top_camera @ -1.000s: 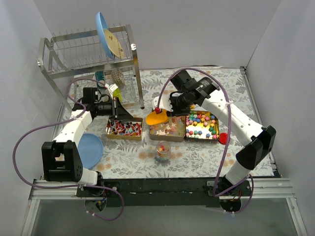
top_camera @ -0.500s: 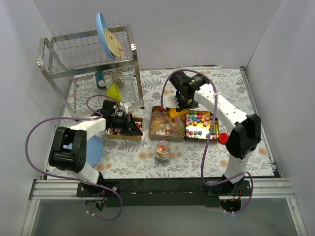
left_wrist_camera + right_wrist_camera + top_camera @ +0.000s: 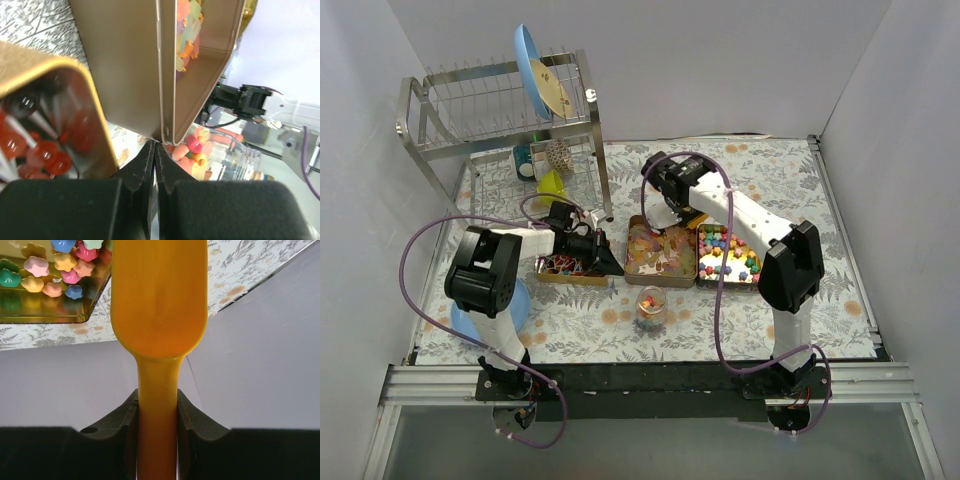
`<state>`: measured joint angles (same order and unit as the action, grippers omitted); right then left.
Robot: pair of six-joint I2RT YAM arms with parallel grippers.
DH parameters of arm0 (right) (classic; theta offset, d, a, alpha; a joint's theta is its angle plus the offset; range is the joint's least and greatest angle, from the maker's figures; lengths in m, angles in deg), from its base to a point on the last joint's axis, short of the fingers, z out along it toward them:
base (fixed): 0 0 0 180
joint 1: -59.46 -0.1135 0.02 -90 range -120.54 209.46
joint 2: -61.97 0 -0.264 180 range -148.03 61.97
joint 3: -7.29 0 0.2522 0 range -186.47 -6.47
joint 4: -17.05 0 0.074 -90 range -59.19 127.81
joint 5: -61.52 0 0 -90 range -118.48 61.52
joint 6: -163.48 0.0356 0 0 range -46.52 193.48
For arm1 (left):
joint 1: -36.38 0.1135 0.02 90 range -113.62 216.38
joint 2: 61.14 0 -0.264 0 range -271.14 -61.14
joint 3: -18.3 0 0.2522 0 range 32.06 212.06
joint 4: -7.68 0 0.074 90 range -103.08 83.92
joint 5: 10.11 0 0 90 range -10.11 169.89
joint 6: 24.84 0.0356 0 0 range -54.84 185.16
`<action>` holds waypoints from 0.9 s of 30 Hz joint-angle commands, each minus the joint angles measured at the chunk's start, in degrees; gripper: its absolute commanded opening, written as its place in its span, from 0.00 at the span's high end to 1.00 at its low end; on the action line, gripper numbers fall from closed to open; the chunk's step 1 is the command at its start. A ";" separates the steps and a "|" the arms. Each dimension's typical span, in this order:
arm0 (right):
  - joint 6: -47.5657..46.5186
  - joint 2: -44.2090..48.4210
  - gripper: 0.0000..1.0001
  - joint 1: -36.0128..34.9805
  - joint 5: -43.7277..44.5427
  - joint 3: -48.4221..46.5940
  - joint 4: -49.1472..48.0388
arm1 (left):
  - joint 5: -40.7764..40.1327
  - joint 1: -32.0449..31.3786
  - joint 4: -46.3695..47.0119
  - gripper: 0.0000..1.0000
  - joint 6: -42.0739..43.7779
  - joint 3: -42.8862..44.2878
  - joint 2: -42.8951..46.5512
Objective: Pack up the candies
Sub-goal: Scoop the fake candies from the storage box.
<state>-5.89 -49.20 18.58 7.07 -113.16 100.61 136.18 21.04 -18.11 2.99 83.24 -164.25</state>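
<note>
Covering the whole floor of the scene, the flowered worktop (image 3: 800, 300) carries a wire dish rack (image 3: 500, 110) in its far left corner. Across its middle stand three open tins in a row parallel to the near edge. The candies (image 3: 725, 255) lie in those tins: mostly red round lollipops on white sticks in the left tin (image 3: 542, 270), pale flat pieces (image 3: 660, 250) in the middle tin (image 3: 660, 285), and multicoloured nuggets (image 3: 37, 266) in the right tin (image 3: 732, 286). A small clear jar (image 3: 650, 312), closer to the near edge and in front of the middle tin, already holds a few.

The right gripper (image 3: 157, 400) has its fingers clamped on the handle of the orange scoop (image 3: 159, 300). The scoop's long axis runs straight out from the fingers, bowl leading, near a corner of the nugget tin. The left gripper (image 3: 156, 145) has its fingers pressed together with only a thin seam between them, tips at a corner of the middle tin. Whether they nip the rim I cannot tell.

By their look the sweets are light, hard and loose, apt to roll and scatter, and the lollipops are probably slippery. Sliding a scoop under a heap should suit better than pinching single pieces. They lie jumbled with no shared heading, and the nuggets are roundish with no clear long axis.
</note>
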 commanded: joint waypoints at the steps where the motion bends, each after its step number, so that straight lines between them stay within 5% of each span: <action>1: -4.39 -2.37 0.99 -3.58 9.00 0.52 -0.44 | 0.74 -0.22 0.87 1.00 1.00 2.43 -2.53; 10: 4.03 -10.28 0.99 -8.68 14.02 3.08 -0.10 | 3.73 -0.66 0.69 1.00 2.14 2.26 -4.82; 15: 11.17 -16.26 0.99 -12.28 6.92 -7.00 4.91 | 5.14 -0.84 0.61 1.00 3.02 1.65 -4.47; 27: 16.35 -9.15 0.99 -16.95 -4.09 0.51 4.56 | 11.82 -0.93 1.13 1.00 5.39 2.61 -4.91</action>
<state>8.25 -60.92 1.92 13.50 -117.10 103.87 145.23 20.43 -18.04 6.40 85.38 -168.73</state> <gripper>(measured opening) 0.349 0.008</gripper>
